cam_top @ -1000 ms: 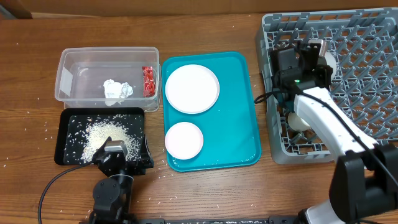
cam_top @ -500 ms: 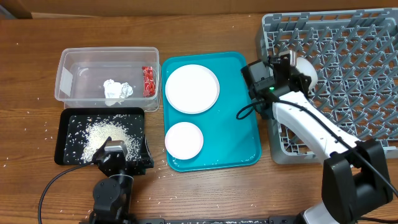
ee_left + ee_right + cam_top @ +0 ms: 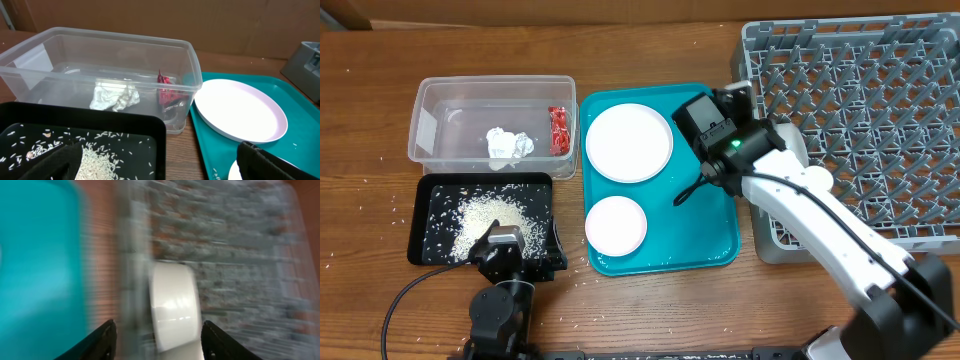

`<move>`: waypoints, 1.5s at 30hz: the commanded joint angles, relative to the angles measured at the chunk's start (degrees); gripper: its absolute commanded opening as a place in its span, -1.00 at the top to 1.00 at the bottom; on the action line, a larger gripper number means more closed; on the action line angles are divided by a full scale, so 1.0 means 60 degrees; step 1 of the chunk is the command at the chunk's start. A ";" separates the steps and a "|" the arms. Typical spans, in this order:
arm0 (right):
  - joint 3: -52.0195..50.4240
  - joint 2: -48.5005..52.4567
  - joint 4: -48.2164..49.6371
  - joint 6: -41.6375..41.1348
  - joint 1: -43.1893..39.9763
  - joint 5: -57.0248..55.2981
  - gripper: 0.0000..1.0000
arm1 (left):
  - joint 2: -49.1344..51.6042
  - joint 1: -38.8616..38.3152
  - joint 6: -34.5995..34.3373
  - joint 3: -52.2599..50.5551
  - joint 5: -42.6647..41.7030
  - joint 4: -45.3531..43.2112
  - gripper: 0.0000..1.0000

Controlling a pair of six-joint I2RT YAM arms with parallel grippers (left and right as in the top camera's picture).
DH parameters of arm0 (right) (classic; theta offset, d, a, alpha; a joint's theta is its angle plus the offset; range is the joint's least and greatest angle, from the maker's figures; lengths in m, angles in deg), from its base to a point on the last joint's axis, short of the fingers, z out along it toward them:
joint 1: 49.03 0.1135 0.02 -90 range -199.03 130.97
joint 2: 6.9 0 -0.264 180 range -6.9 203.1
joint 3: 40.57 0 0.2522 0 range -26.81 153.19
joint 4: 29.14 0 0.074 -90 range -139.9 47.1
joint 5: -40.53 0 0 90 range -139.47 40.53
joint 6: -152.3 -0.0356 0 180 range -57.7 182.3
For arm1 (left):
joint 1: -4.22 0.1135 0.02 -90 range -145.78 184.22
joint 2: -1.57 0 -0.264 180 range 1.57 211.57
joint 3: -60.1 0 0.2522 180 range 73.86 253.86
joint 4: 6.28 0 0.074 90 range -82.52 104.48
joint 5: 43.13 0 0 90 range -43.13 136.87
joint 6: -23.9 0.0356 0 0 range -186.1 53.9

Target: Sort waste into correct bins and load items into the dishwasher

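Note:
The clear tub (image 3: 490, 125) holds the red wrapper (image 3: 558, 130) and the white paper wad (image 3: 508, 143). Rice (image 3: 490, 220) lies heaped in the black tray (image 3: 430, 200). My left gripper (image 3: 160, 167) hovers open over that tray's front edge, with nothing between its fingers. A large plate (image 3: 628, 142) and a smaller plate (image 3: 615, 225) lie on the teal tray (image 3: 705, 220). My right gripper (image 3: 740, 100) is at the teal tray's upper right edge, beside the grey rack (image 3: 880, 110), jaws apart. A white bowl (image 3: 172, 305) stands on edge in the rack (image 3: 240, 240), blurred.
Loose rice grains (image 3: 390, 210) are scattered on the wooden table right of the black tray. The right arm (image 3: 820, 220) lies across the rack's left front corner. The teal tray fills the middle between the bins and the rack.
The right gripper has swung left out of the rack to the teal tray's edge and its jaws have opened. A white bowl stays in the rack. The left arm has not moved.

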 commanded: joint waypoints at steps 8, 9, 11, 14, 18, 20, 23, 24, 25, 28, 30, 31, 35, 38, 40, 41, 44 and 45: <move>-0.0503 0.0015 0.0856 -0.0940 0.0433 0.8440 -0.02 | -0.0091 0.0069 -0.0102 -0.0040 -0.0044 -0.0036 -1.00; -0.0718 0.0138 0.0991 -0.1242 0.0543 0.8513 -0.02 | -0.0091 0.0069 -0.0102 -0.0040 -0.0044 -0.0036 -1.00; -0.1045 0.0423 0.1195 -0.1716 0.0729 0.8513 -0.03 | -0.0091 0.0069 -0.0106 -0.0040 -0.0044 -0.0036 -1.00; -0.1410 0.0976 0.1523 -0.2284 0.0940 0.8528 -0.04 | -0.0091 0.0069 -0.0102 -0.0040 -0.0040 -0.0036 -1.00; -0.1636 0.1723 0.2095 -0.2838 0.1158 0.8870 -0.04 | -0.0091 0.0069 -0.0102 -0.0040 -0.0044 -0.0036 -1.00; -0.1650 0.2073 0.2189 -0.3166 0.1275 0.8816 0.00 | -0.0091 0.0069 -0.0102 -0.0040 -0.0044 -0.0036 -1.00; -0.1650 0.2412 0.2211 -0.3490 0.1300 0.8633 0.22 | -0.0091 0.0069 -0.0102 -0.0040 -0.0044 -0.0036 -1.00; -0.1650 0.2499 0.2226 -0.3508 0.1300 0.8623 0.50 | -0.0091 0.0069 -0.0102 -0.0040 -0.0040 -0.0036 -1.00; -0.1650 0.2517 0.2208 -0.3504 0.1300 0.8608 0.85 | -0.0091 0.0069 -0.0102 -0.0040 -0.0044 -0.0036 -1.00; -0.1566 0.2408 0.1912 -0.3501 0.1279 0.8011 0.92 | -0.0091 0.0069 -0.0106 -0.0040 -0.0044 -0.0036 -1.00; -0.1304 0.2171 0.1413 -0.3370 0.1228 0.7165 0.92 | -0.0091 0.0069 -0.0102 -0.0040 -0.0040 -0.0036 -1.00; -0.1137 0.2007 0.1111 -0.3286 0.1202 0.6597 0.92 | -0.0091 0.0069 -0.0106 -0.0040 -0.0044 -0.0036 -1.00; -0.0255 0.1096 0.0029 -0.2557 0.1144 0.3300 0.92 | -0.0091 0.0069 -0.0102 -0.0040 -0.0044 -0.0036 -1.00; 0.0200 0.0452 -0.0233 -0.2517 0.1140 -0.0135 0.92 | -0.0091 0.0069 -0.0106 -0.0040 -0.0040 -0.0036 -1.00; 0.0244 0.0117 0.0178 -0.2291 0.1100 -0.2623 0.92 | -0.0091 0.0069 -0.0102 -0.0040 -0.0044 -0.0036 -1.00; 0.0244 0.0018 0.0554 -0.1971 0.1027 -0.3727 0.92 | -0.0091 0.0069 -0.0106 -0.0040 -0.0044 -0.0036 -1.00; 0.0244 0.0004 0.1942 -0.0423 0.0663 -0.5340 0.92 | -0.0091 0.0069 -0.0102 -0.0040 -0.0040 -0.0036 -1.00; 0.0244 0.0029 0.2503 0.0186 0.0459 -0.5388 0.92 | -0.0091 0.0069 -0.0106 -0.0040 -0.0044 -0.0036 -1.00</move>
